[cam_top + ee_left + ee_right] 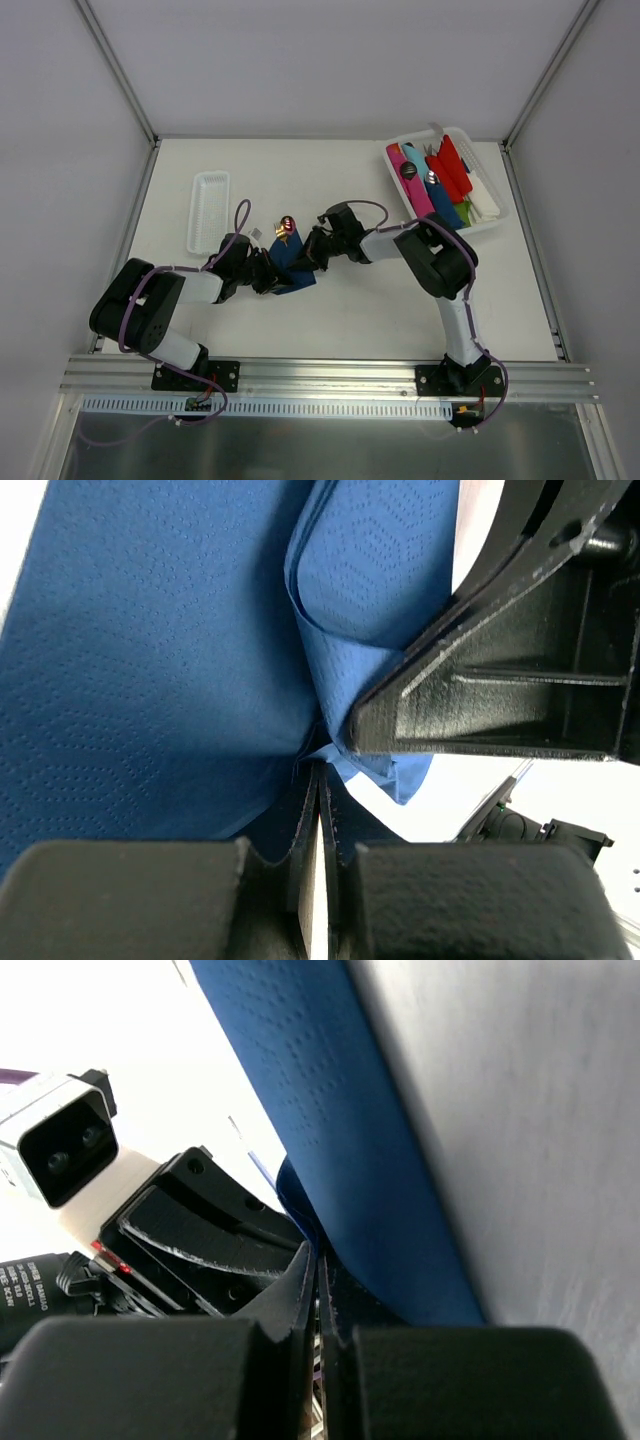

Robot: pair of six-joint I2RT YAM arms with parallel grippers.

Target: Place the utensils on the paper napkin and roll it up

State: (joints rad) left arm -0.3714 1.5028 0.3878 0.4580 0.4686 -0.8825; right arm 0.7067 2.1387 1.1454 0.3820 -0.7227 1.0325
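Near the tabletop's middle, the left gripper and right gripper are both pinching the folded paper napkin from opposite sides, and the utensils are poking out of its far end.

No legible text, labels or numbers anywhere. Only tiny white print on a black casing, lower left of right wrist view, too blurred to read.
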